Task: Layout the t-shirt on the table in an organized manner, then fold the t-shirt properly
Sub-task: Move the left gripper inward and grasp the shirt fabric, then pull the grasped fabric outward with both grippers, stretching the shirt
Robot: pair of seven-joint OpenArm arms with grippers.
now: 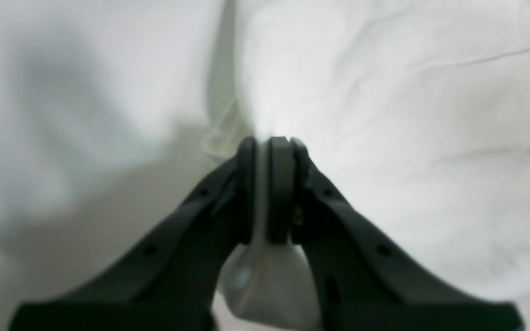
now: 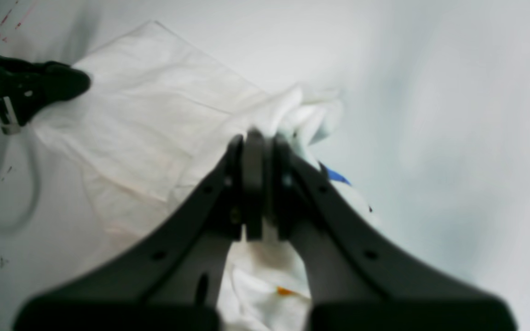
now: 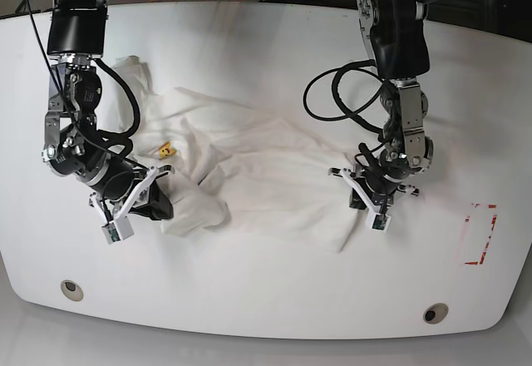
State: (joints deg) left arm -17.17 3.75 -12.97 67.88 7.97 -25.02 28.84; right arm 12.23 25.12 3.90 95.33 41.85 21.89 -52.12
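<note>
Step in hand: I judge this as the laying-out stage; the t-shirt (image 3: 249, 170) is not yet flat, so no fold has begun.
T-shirt: it lies crumpled across the middle of the worktop (image 3: 266, 299), bunched at its left end in the base view, smoother toward the right, with a small yellow emblem (image 3: 165, 147) showing near the left bunch.
Left gripper (image 1: 272, 142): at centre right of the base view; in its wrist view I see the jaws clenched on a thin fold of white cloth that runs between the pads and bulges out below them.
Right gripper (image 2: 258, 138): at lower left of the base view, jaws pressed together over the bunched end of the shirt; cloth with blue and orange print shows just under and beside them, and I read this as a pinch on the fabric, though the contact itself is blurred.
Other marks: a red tape rectangle (image 3: 480, 234) sits at the right of the worktop, well apart from the shirt.
Next move, my judgement: with both ends pinched, I would lift slightly and draw the two arms apart to stretch the cloth flat, watching that neither pinch slips.
</note>
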